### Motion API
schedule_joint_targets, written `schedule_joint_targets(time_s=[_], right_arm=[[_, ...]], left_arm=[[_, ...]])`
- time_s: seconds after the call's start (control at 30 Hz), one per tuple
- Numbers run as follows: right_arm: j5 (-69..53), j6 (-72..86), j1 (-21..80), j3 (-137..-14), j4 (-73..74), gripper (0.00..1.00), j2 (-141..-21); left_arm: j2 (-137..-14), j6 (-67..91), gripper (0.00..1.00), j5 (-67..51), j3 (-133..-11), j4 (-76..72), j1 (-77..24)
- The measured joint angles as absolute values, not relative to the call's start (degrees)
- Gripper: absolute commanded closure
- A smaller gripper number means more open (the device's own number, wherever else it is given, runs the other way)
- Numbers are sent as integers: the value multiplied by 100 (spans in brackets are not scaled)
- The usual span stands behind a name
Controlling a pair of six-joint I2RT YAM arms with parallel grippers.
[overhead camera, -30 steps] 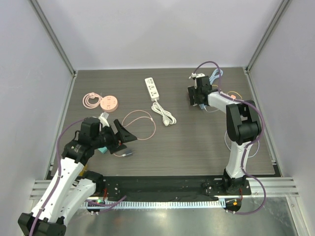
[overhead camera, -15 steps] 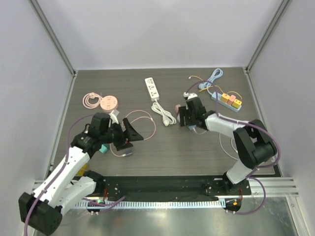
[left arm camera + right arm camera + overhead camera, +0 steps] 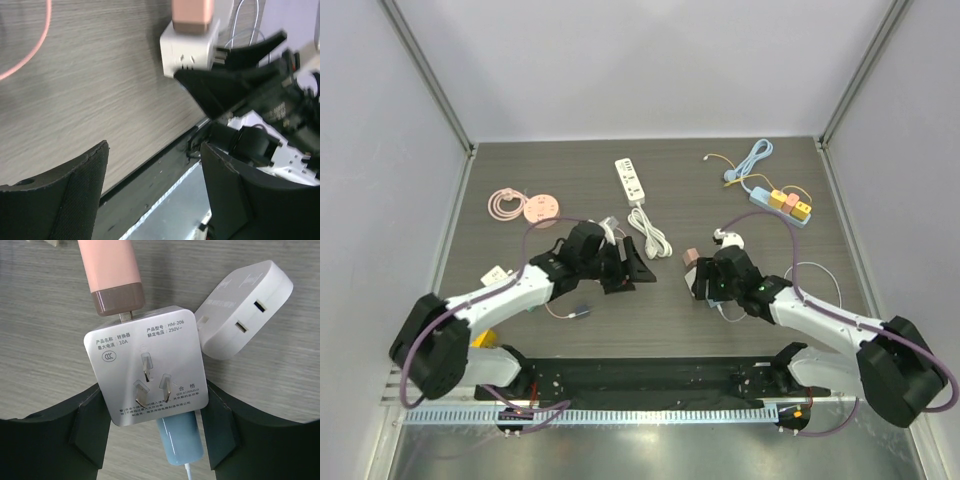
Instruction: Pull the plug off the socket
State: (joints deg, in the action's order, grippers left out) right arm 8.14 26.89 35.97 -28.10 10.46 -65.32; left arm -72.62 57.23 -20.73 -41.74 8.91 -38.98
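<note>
My right gripper (image 3: 710,277) is shut on a white cube socket (image 3: 147,370), its fingers (image 3: 85,425) pressed on both sides. A pink plug (image 3: 112,275), a light blue plug (image 3: 180,440) and a white charger (image 3: 240,310) sit in the cube's faces. In the top view the pink plug (image 3: 689,257) points to the back. My left gripper (image 3: 155,190) is open and empty, a short way from the cube. The left wrist view shows the cube (image 3: 190,47) and the pink plug (image 3: 192,15) ahead of it.
A white power strip (image 3: 631,180) with a coiled cord (image 3: 655,232) lies at the back middle. A pink round socket (image 3: 540,209) is at the back left. A blue strip with coloured cubes (image 3: 780,201) is at the back right. A thin cable (image 3: 582,311) lies by the left arm.
My right gripper has carried the socket cube from the back right to the front middle. My left gripper has swung right towards it, staying open.
</note>
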Motion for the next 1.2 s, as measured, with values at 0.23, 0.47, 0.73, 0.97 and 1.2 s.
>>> schedule_joint_targets(time_s=[0.23,0.47,0.73,0.97,1.2], right_arm=[[580,2880,3607,-2497,882,99,-6149],[364,2888,3616,-2355,679,99,-6051],[283,2888,3616,-2314,635,99,-6012],[237,2886,3618,-2303,604,99,-6012],[217,2886,3618,-2285,561,99,-6012]], left_arm=[[-8707,5972,26,-2408,-4705,-27,-3977],[-9430,6302,24,-2521,-5085,-825,-4014],[-10401,6582,23,-2703,-5391,-1441,-4180],[-10827,6604,25,-2683,-5629,-1758,-4331],[-11008,6584,38,-2563,-5828,-1861,-4351]])
